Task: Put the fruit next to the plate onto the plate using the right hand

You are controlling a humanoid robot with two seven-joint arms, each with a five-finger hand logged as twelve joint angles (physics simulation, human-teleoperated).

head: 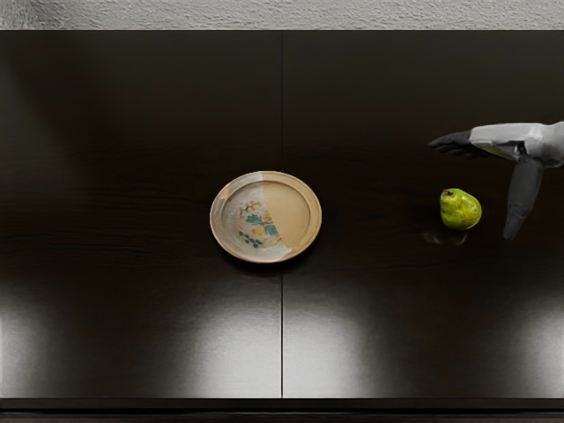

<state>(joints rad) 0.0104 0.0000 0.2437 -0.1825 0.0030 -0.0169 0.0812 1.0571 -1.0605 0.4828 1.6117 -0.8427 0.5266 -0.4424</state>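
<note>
A dark, glossy desk (132, 132) fills nearly the whole frame, its far edge running along the top. A thin seam (282, 352) splits it from top to bottom down the middle, and soft pale reflections spread across its lower part. Near the centre lies a round plate (304, 198) with a tan rim, part cream with a blue-green and yellow leaf pattern. It straddles the seam, mostly on its left. A yellow-green pear (460, 209) rests at the right of the frame, well apart from the plate, with a faint reflection just below it.
</note>
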